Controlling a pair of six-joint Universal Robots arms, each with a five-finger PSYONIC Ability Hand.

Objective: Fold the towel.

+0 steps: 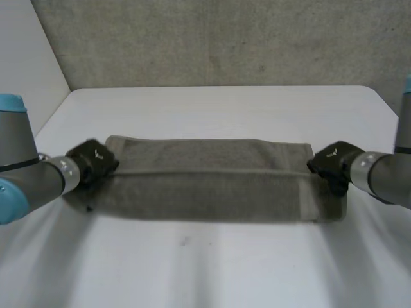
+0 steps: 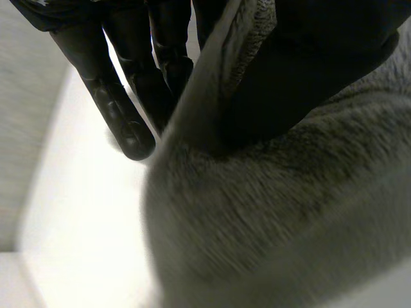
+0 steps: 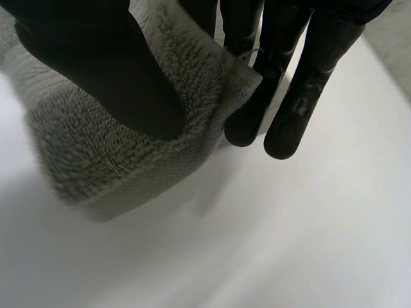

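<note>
Towel (image 1: 205,186) spans the bench (image 1: 212,106) as a long strip. Left hand (image 1: 93,163) pinches its left end and right hand (image 1: 331,165) its right end, thumb against fingers (image 3: 298,109) (both clamped on cloth). Soft, light terry that will probably sag mid-span; grip the end corners.

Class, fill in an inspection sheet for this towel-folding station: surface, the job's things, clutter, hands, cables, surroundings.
Surface: white table, bare around the towel.
Job's things: grey terry towel, stretched lengthwise between the two hands, with a lengthwise crease.
Clutter: nothing seen.
Hands: left hand pinches the towel's left end between thumb and fingers; right hand pinches its right end the same way.
Cables: a thin black one along the left arm.
Surroundings: grey wall behind the table.
</note>
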